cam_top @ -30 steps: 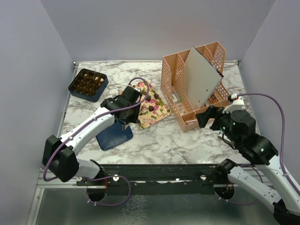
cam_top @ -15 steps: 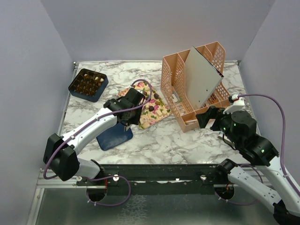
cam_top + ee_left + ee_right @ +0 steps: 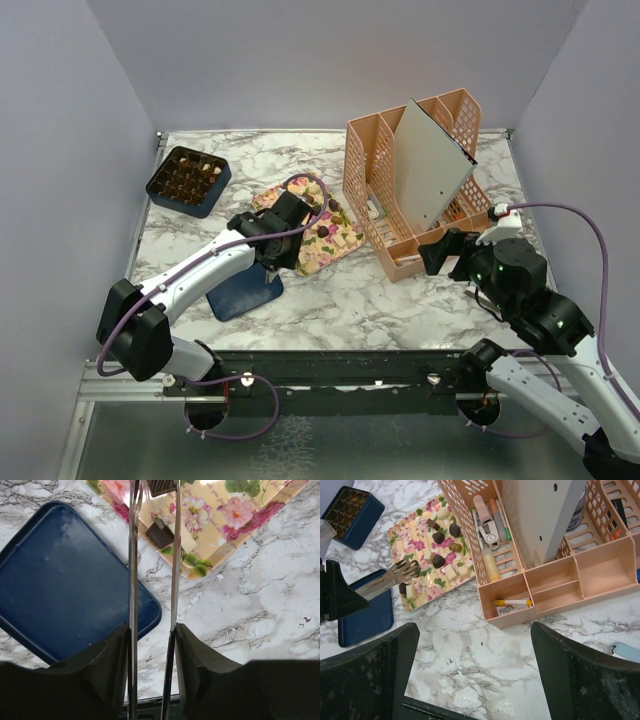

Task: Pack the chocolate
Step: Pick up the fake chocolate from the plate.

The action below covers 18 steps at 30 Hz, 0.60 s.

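Observation:
Several chocolate pieces [image 3: 438,537], dark brown and cream, lie on a floral tray [image 3: 418,544] in the middle of the table, also in the top view [image 3: 340,240]. My left gripper [image 3: 152,630] is shut on metal tongs [image 3: 133,555], whose tips reach over the tray's near corner [image 3: 240,520]. A dark square piece [image 3: 161,486] sits between the tong tips; another dark piece [image 3: 159,533] lies on the tray below. The dark blue gridded box [image 3: 188,180] stands at the far left. My right gripper [image 3: 472,627] is open and empty above bare marble.
The blue lid [image 3: 65,580] lies flat just left of the tongs, near the table's front [image 3: 240,290]. A peach desk organiser [image 3: 410,200] with pens and a leaning grey board [image 3: 430,165] stands right of the tray. A small pale object [image 3: 626,651] lies at the right.
My left gripper with the tongs has lowered slightly over the tray's corner. The right arm has not moved.

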{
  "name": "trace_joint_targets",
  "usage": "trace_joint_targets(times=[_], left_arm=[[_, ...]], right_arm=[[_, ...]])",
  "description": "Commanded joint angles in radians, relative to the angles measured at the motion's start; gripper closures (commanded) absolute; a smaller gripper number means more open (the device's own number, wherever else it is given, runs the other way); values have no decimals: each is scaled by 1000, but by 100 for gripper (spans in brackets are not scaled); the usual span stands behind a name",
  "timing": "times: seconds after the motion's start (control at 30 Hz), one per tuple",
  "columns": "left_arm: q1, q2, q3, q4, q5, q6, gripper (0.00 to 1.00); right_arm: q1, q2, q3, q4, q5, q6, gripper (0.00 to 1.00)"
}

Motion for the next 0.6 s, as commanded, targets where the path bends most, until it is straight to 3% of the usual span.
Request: trace_joint_targets(times=[0.0,0.33,0.57], left_arm=[[-16,9,-6,-12,-26,-18,56],[-18,19,22,-12,-50,-13,69],[-18,32,53,-10,-100,-22,70]], right_arm=[[2,-15,-17,10,-1,1,1],[2,-4,-14,21,1,-5,1],[2,-7,-23,27,-5,-5,1]])
